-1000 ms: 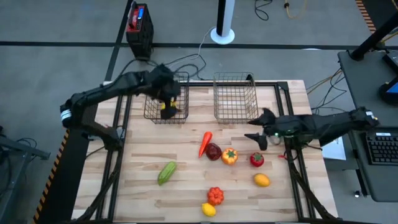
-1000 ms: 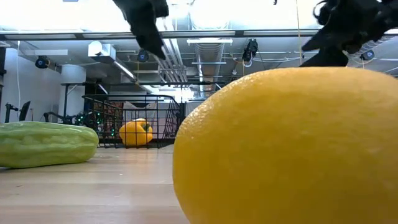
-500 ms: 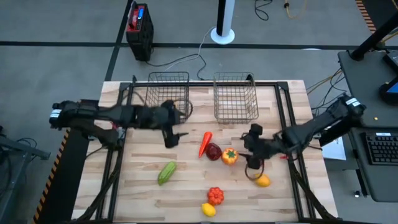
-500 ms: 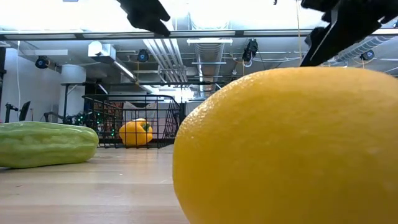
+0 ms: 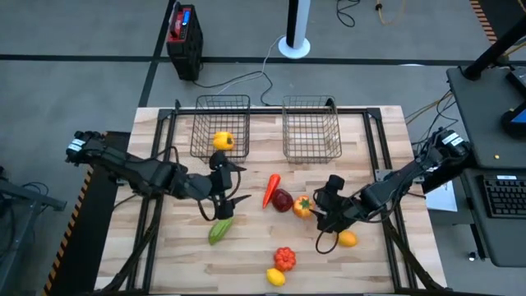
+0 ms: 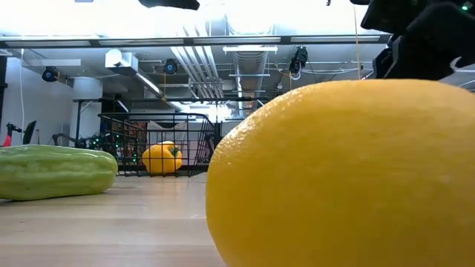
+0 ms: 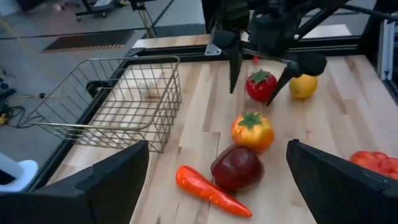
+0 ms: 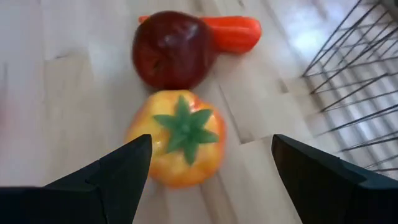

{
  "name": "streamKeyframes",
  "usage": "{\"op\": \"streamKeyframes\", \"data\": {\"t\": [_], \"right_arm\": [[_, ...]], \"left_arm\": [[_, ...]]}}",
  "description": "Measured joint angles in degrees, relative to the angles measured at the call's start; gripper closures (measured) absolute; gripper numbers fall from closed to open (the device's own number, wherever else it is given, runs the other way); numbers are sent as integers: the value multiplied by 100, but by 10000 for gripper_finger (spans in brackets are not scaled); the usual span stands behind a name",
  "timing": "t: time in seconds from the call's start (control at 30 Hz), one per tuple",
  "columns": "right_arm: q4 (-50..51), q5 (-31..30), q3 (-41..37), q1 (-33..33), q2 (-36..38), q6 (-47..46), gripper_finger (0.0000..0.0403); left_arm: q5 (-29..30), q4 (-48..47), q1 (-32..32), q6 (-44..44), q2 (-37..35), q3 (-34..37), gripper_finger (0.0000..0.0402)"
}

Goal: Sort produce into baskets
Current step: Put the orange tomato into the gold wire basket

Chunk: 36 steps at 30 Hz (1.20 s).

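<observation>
Since the glossy yellow pepper (image 5: 222,141) had been dropped into the wire-mesh left basket (image 5: 200,124), upper centre, one item was sorted. The left gripper (image 5: 220,202), fingers spread and empty, was high above the matte green cucumber (image 5: 220,228). The right gripper (image 5: 329,215), fingers spread, had reached the orange pepper (image 7: 262,85), centre-right.
</observation>
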State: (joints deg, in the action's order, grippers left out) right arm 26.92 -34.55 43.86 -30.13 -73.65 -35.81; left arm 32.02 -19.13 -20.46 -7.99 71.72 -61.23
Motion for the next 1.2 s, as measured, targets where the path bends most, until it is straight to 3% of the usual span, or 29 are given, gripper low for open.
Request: {"op": "streamKeyframes", "data": {"t": [0.37,0.6,1.2], "right_arm": [[-71,201,0,52,-73,-551,78],[-388,-159,0,76,-583,-106,53],[-837,139,74,114,-1016,-408,42]], "left_arm": [[262,-17,-14,20,37,0,41],[348,-31,-11,24,37,0,41],[357,-29,-11,160,40,-2,41]]}}
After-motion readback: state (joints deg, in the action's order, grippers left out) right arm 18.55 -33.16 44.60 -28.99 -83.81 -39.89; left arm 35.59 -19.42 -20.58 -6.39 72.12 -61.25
